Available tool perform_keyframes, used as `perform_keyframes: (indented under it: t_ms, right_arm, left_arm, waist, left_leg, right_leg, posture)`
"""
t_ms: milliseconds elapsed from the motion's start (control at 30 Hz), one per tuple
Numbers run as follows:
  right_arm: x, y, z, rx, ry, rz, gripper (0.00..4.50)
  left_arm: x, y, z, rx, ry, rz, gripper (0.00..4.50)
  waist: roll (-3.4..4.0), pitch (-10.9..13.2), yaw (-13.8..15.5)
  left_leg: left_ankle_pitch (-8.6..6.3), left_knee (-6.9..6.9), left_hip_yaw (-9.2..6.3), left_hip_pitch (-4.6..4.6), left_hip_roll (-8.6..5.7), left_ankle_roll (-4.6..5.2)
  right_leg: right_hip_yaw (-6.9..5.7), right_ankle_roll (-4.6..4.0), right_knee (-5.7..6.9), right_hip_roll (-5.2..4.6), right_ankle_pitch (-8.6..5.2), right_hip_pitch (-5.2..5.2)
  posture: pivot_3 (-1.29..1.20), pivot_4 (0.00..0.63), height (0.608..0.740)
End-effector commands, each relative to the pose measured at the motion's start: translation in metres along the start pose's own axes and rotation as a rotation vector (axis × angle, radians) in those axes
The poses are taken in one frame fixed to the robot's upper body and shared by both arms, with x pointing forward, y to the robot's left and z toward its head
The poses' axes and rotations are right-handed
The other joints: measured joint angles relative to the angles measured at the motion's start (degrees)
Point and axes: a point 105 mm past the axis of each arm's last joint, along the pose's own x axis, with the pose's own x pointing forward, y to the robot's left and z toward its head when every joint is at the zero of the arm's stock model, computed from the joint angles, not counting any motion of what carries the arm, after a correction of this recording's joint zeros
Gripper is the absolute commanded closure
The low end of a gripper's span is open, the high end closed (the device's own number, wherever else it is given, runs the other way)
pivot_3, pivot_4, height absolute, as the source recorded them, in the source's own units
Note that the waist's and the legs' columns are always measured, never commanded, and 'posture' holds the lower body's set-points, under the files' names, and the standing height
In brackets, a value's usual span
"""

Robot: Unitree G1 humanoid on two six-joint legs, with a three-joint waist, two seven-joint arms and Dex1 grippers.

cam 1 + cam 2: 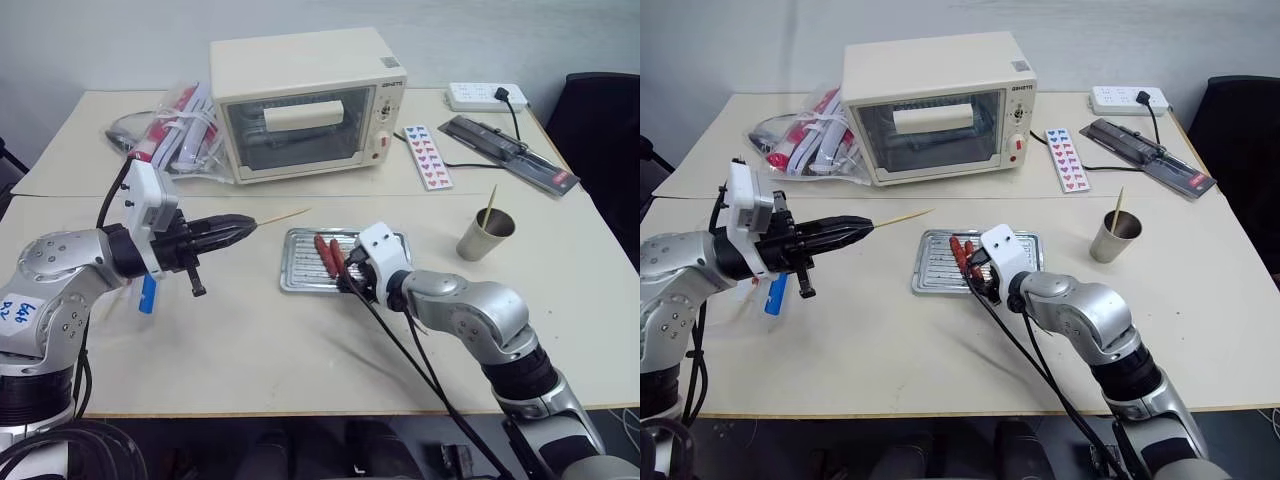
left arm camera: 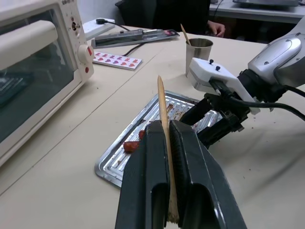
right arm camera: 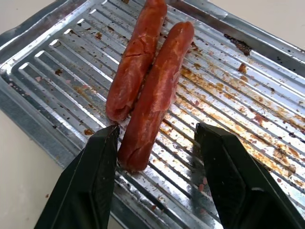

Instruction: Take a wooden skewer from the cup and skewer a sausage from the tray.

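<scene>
The thin pale wooden skewer was clamped level between the shut black fingers of the left gripper, its tip aimed right, short of the flat silver ridged metal tray. Two glossy reddish-brown sausages were seen side by side on the tray; the nearer sausage lay between the parted fingers of the right gripper, ungripped. To the far right stood the shiny metal cup with another stick in it. A cream toaster oven stood beyond the tray.
</scene>
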Motion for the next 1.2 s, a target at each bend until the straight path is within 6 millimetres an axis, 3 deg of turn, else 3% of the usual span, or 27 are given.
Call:
perform_keyframes:
  t_ms: [33, 133, 267, 367, 533, 767, 967, 1200]
  right_arm:
    - [0.000, -0.004, 0.005, 0.011, -0.036, -0.011, 1.82]
    - [0.002, -0.004, 0.004, 0.016, -0.038, -0.007, 2.34]
    - [0.004, -0.004, 0.003, 0.020, -0.033, -0.006, 3.38]
    - [0.004, -0.004, 0.002, 0.025, -0.032, -0.003, 3.38]
    - [0.005, -0.003, 0.002, 0.030, -0.037, 0.002, 4.23]
    - [0.001, -0.002, 0.005, 0.003, -0.043, 0.020, 4.23]
    - [-0.039, -0.005, 0.029, -0.181, -0.085, 0.165, 4.23]
    - [-0.116, -0.008, 0.034, -0.434, -0.012, 0.473, 4.23]
  left_arm:
    - [0.000, 0.001, 0.006, 0.033, -0.017, 0.002, 4.50]
    - [0.001, 0.001, 0.006, 0.034, -0.018, 0.002, 4.50]
    - [0.002, 0.001, 0.006, 0.038, -0.022, 0.002, 4.50]
    - [0.002, 0.001, 0.007, 0.041, -0.023, 0.002, 4.50]
    - [0.003, 0.001, 0.006, 0.041, -0.026, 0.001, 4.50]
    - [0.004, 0.001, 0.005, 0.041, -0.026, -0.004, 4.50]
    - [0.004, 0.000, 0.000, 0.032, -0.010, -0.038, 4.50]
    - [0.006, -0.008, -0.009, 0.023, 0.048, -0.195, 4.50]
  waist:
    - [0.00, 0.00, -0.01]
    - [0.00, 0.00, 0.00]
    - [0.00, 0.00, 0.00]
    - [-0.01, 0.00, -0.04]
    - [-0.01, -0.01, -0.05]
    - [-0.01, -0.01, -0.05]
    - [-0.01, -0.01, 0.10]
    - [-0.02, 0.04, 0.21]
  left_leg:
    - [0.00, 0.00, 0.00, 0.00, 0.00, 0.00]
    - [0.00, 0.01, 0.00, 0.00, -0.01, 0.00]
    - [0.00, 0.01, 0.00, 0.00, -0.01, 0.00]
    - [0.01, 0.01, 0.00, 0.00, -0.01, -0.01]
    - [0.01, 0.01, 0.00, 0.00, -0.01, -0.01]
    - [0.01, 0.02, 0.00, 0.00, -0.02, -0.02]
    - [0.01, 0.03, 0.00, -0.04, -0.05, -0.01]
    - [-0.02, 0.05, -0.01, -0.08, -0.06, 0.03]
  right_leg:
    - [0.00, 0.00, 0.00, 0.00, 0.00, 0.00]
    - [0.00, 0.00, 0.02, 0.00, 0.00, 0.00]
    - [0.00, 0.00, 0.05, 0.00, 0.00, -0.01]
    - [0.00, 0.00, 0.06, 0.00, 0.00, -0.01]
    - [0.00, 0.00, 0.06, 0.00, 0.00, -0.01]
    - [0.00, 0.00, 0.08, 0.00, 0.00, -0.01]
    - [0.01, 0.00, 0.05, -0.02, 0.00, -0.04]
    - [-0.01, 0.00, -0.13, -0.03, 0.00, -0.05]
  posture:
    - [0.00, 0.150, 0.740]
    - [0.00, 0.150, 0.740]
    - [0.00, 0.150, 0.740]
    - [0.00, 0.150, 0.740]
    - [0.00, 0.150, 0.740]
    - [0.00, 0.150, 0.740]
    - [0.00, 0.150, 0.740]
    - [0.00, 0.150, 0.740]
